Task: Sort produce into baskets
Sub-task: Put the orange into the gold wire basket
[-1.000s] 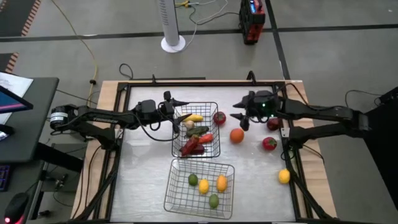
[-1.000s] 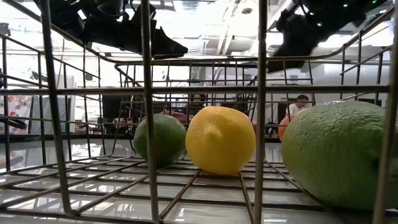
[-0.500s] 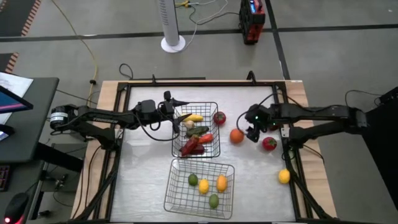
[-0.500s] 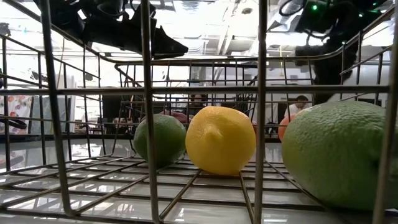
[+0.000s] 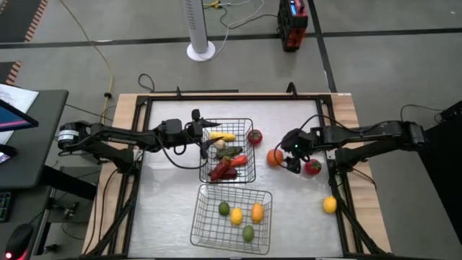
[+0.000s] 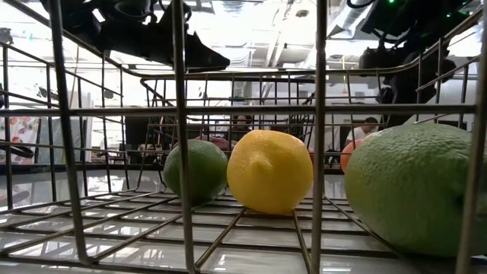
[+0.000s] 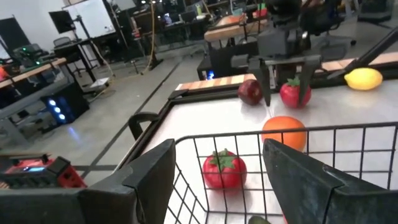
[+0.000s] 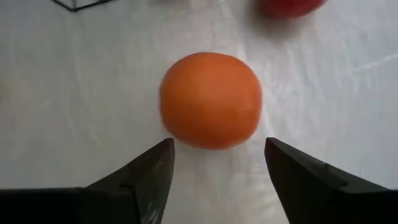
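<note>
An orange fruit [image 5: 274, 157] [image 8: 210, 99] lies on the white table, right of the far wire basket [image 5: 250, 173]. My right gripper [image 5: 287, 160] [image 8: 217, 163] is open and points down beside the orange's right side. Its two fingers stand just short of the orange and touch nothing. My left gripper [image 5: 207, 128] [image 7: 217, 167] is open and empty, above the far basket's left rim. The far basket holds a corn cob, garlic, cucumber, chilli and more. The near basket [image 5: 198, 230] holds a lime [image 6: 196, 171], a lemon [image 6: 270, 171] and other round fruits.
A red tomato [image 5: 254, 136] lies right of the far basket. A red fruit [image 5: 312, 167] lies close to my right gripper, a dark red one [image 7: 250, 92] is behind it, and a yellow lemon [image 5: 329, 205] lies near the right frame rail.
My right gripper has come from the far side toward the near edge and gone down, closing on the orange fruit, its fingers still open. Nothing else has moved.
</note>
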Controlling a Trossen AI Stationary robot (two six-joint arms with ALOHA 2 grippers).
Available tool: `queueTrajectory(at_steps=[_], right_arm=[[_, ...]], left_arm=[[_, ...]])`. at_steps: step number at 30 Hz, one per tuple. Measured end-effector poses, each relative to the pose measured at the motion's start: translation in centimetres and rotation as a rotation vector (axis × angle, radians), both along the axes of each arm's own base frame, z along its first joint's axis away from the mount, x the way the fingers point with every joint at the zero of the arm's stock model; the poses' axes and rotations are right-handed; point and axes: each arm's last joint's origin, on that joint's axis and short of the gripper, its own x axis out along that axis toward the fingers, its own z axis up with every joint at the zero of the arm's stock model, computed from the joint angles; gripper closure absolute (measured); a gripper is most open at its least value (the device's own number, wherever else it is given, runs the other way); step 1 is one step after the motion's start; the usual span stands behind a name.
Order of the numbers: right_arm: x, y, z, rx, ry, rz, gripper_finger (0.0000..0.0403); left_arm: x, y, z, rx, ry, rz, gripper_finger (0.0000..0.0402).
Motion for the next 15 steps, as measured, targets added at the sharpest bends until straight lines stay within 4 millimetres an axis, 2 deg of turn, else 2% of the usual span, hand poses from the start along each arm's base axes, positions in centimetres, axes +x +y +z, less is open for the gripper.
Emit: queueTrajectory(at_steps=[5, 10, 15], right_arm=[[0.4, 0.1, 0.2, -0.008, -0.021, 0.095, 0.0073], [1.8, 0.6, 0.9, -0.129, -0.023, 0.295, 0.0023], [3.9, 1.0, 0.1, -0.216, 0.006, 0.461, 0.0004]], left_arm=[[0.0, 0.0, -0.3, -0.004, 0.027, 0.003, 0.0171], [-0.1, 0.0, -0.4, -0.006, 0.043, 0.007, 0.0171], [-0.1, 0.0, -0.4, 0.006, 0.048, 0.014, 0.0171]])
